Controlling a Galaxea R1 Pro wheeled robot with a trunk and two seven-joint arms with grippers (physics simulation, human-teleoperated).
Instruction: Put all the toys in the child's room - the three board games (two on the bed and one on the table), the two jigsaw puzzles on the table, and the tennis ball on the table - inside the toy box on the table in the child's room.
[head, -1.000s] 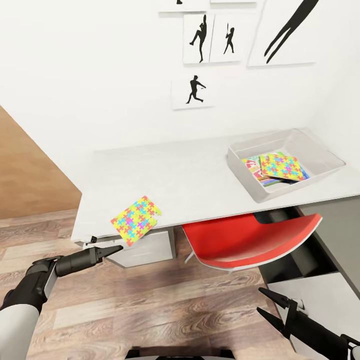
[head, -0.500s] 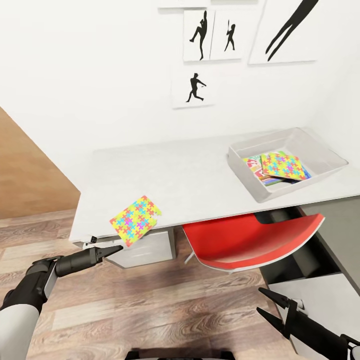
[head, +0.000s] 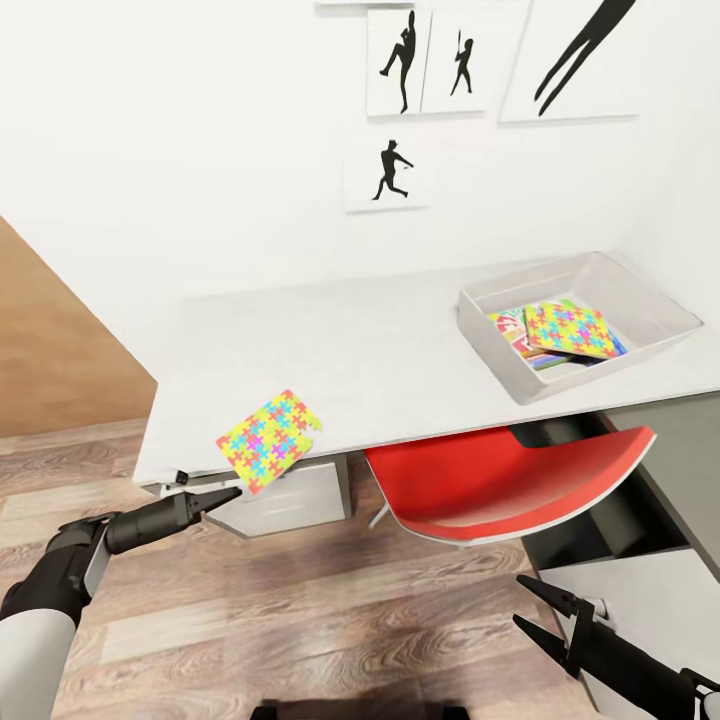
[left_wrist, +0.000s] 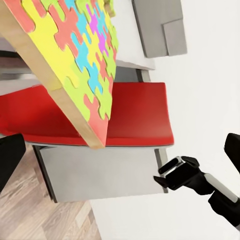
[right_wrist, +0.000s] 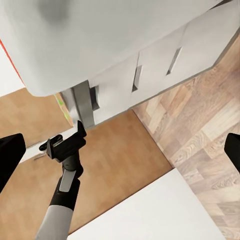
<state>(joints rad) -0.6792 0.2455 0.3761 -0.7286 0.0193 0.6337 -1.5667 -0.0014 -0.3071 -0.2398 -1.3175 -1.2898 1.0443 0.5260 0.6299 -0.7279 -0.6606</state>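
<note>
Left gripper (head: 232, 492) spread wide, empty, tips just beside one jigsaw puzzle (head: 269, 441) overhanging the table (head: 380, 350) edge at 7 o'clock. Right gripper (head: 532, 607) spread too, holding nothing. Second puzzle (head: 568, 330) atop games in the single toy box (head: 520, 375) at 3 o'clock.

Open desk middle, crowded near edge

The table (head: 400, 350) is bare between the jigsaw puzzle (head: 268, 441) overhanging its near left edge and the toy box (head: 575, 320) far right. The red chair (head: 505, 485) blocks the near side; the wall closes the far side.
</note>
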